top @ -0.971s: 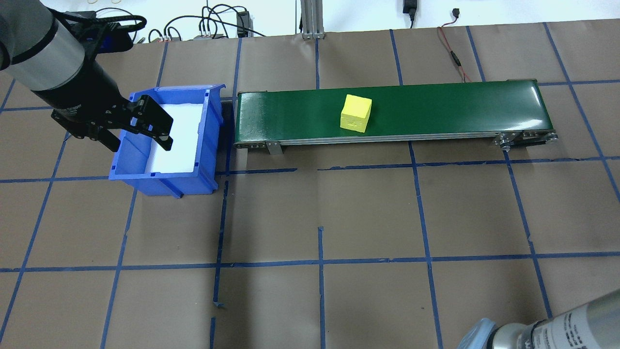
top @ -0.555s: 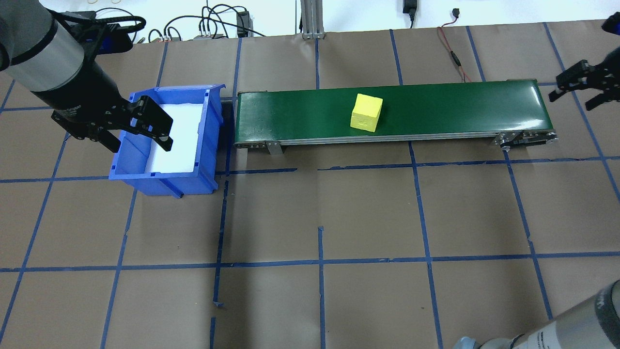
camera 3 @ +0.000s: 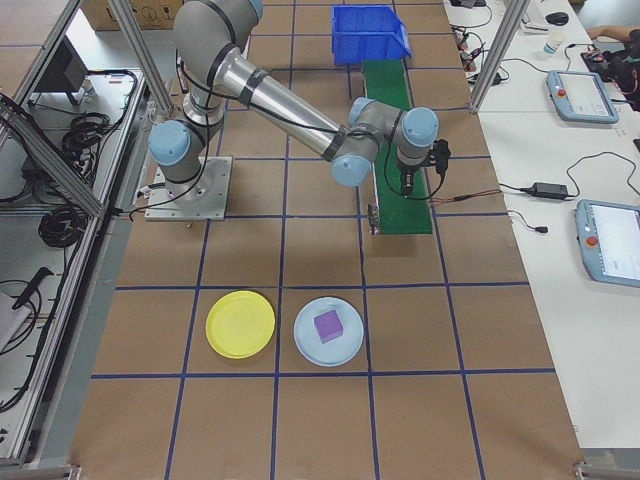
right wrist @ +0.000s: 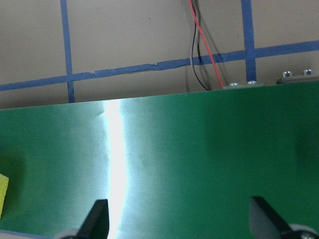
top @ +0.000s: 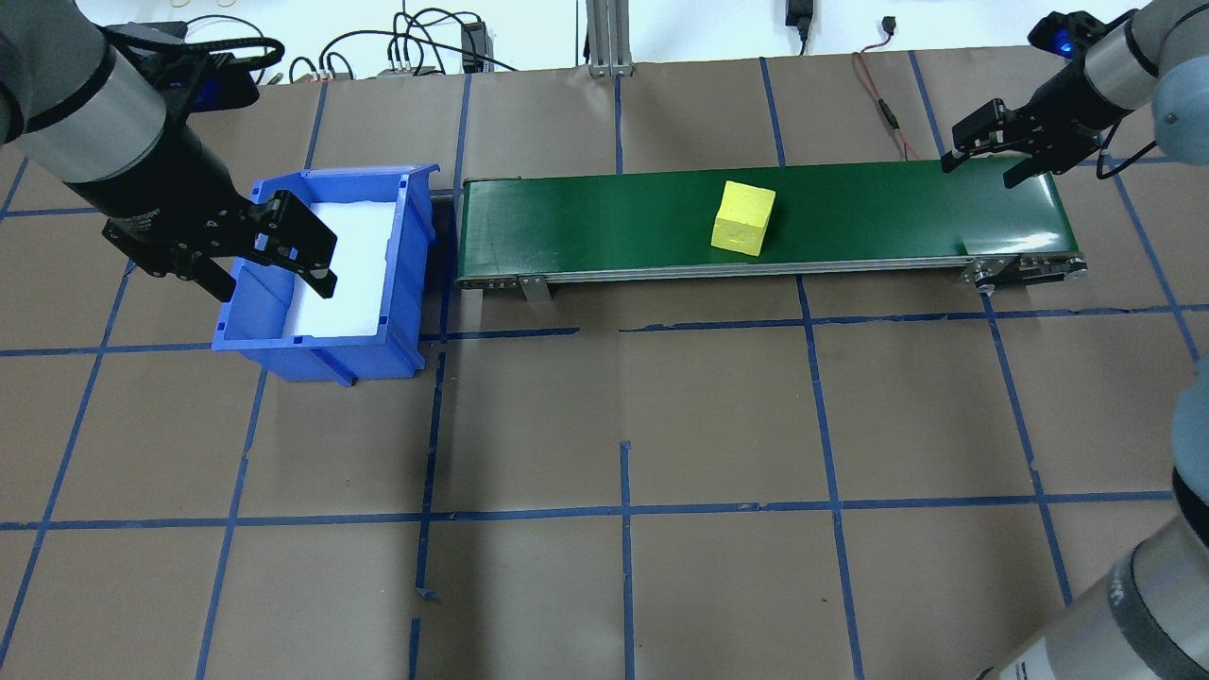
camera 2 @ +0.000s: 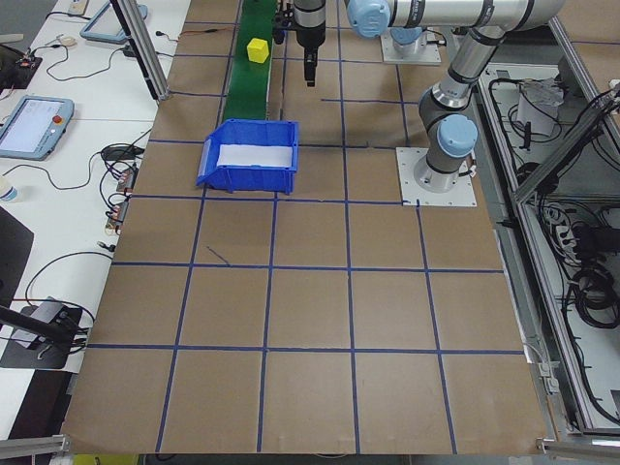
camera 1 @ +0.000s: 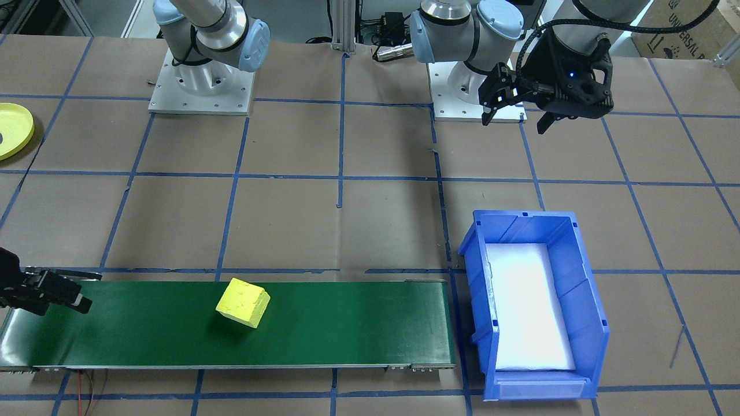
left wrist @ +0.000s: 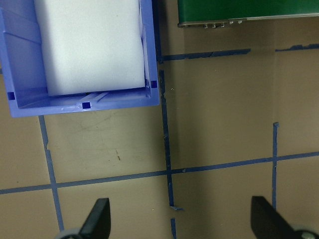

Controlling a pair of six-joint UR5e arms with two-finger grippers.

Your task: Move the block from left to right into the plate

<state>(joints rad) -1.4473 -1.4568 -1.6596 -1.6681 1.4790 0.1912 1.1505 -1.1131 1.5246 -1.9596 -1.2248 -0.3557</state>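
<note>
The block [top: 743, 218], a yellow cube, lies on the green conveyor belt [top: 614, 222], near its middle; it also shows as the block [camera 1: 243, 303] in the front-facing view and at the left edge of the right wrist view [right wrist: 2, 195]. Above the belt's right end hovers my right gripper [top: 987, 161], open and empty, well right of the block. My left gripper [top: 269, 267] hangs open and empty over the table beside the blue bin [top: 312, 357]. The yellow plate [camera 3: 240, 323] sits on the table far to my right, also seen as the plate [camera 1: 11, 130].
The blue bin holds a white foam pad and stands just off the belt's left end. A light-blue plate [camera 3: 345, 345] with a purple block [camera 3: 327, 325] lies beside the yellow plate. Cables [top: 883, 104] run along the table's far edge.
The block has ridden rightwards along the belt. My right gripper has swung in from the right edge to above the belt's right end. The left arm has stayed put.
</note>
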